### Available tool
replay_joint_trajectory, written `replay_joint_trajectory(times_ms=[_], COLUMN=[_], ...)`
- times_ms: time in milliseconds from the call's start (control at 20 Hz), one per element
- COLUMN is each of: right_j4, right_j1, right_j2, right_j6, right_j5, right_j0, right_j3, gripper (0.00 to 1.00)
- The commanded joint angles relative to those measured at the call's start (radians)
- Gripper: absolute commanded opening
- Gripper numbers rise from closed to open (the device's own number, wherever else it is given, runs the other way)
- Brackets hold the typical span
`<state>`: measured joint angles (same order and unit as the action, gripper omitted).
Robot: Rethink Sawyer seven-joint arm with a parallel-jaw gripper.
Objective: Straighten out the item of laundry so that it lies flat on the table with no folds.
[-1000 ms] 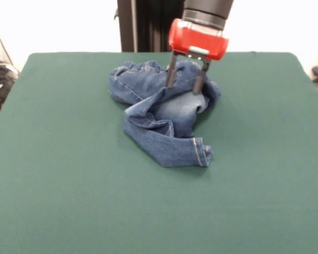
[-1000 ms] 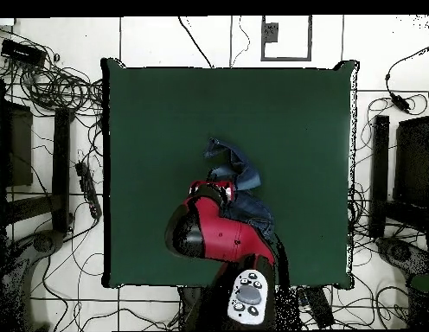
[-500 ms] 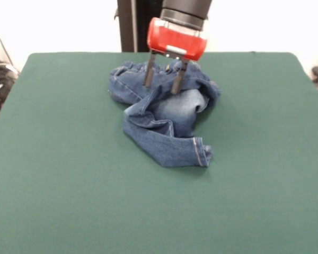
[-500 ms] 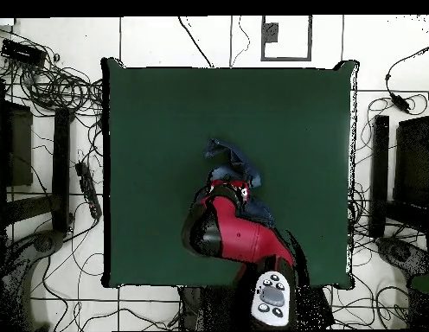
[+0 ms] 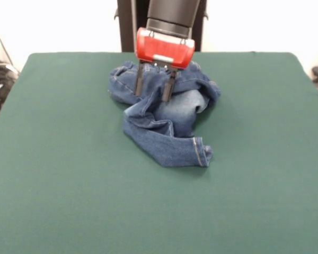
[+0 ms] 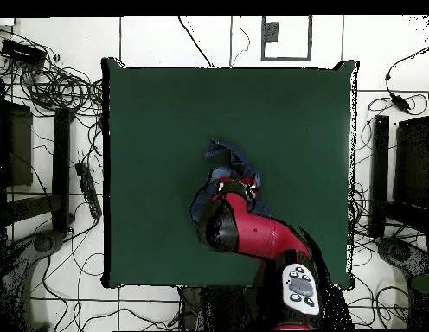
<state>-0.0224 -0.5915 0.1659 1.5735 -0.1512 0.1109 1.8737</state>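
Front view
Jeans: the jeans (image 5: 167, 119) sit bunched in a heap on the table (image 5: 69, 174), a bit towards the far side and roughly midway across.
Shape of the heap: waistband end crumpled at the far side, a pale faded patch facing up in the middle, and one leg running towards the camera and to the right, ending in a hemmed cuff with tan stitching.
Folds: plenty, the cloth is doubled over itself and nowhere near flat.
Gripper: the gripper (image 5: 152, 95) hangs from its red housing right over the far part of the heap.
Jaws: two dark fingers (image 5: 139, 82) spread apart, with denim showing between them and nothing clamped.
Contact: tips show against the denim; whether they press into it, I cannot tell.

Overhead view
Arm: the red and black arm (image 6: 252, 238) reaches in from the bottom edge and covers much of the heap.
Jeans: a leg shows past the arm's end and more denim on either side of it, near the table's middle.
Gripper: hidden under the arm here.
Table: green cloth bare all round the heap.
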Motion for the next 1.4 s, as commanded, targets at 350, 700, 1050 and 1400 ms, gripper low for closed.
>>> replay_joint_trajectory(times_ms=[350, 700, 1050, 1400], right_j4=[0.083, 0.192, 0.258, 0.368], right_j1=[0.053, -0.009, -0.065, -0.070], right_j2=[-0.157, -0.103, -0.092, -0.115], right_j6=[0.240, 0.277, 0.271, 0.352], right_j5=[0.086, 0.135, 0.247, 0.256], right_j0=[-0.001, -0.093, -0.138, -0.222], right_j3=[0.037, 0.073, 0.079, 0.111], gripper=[0.00, 0.00, 0.00, 0.00])
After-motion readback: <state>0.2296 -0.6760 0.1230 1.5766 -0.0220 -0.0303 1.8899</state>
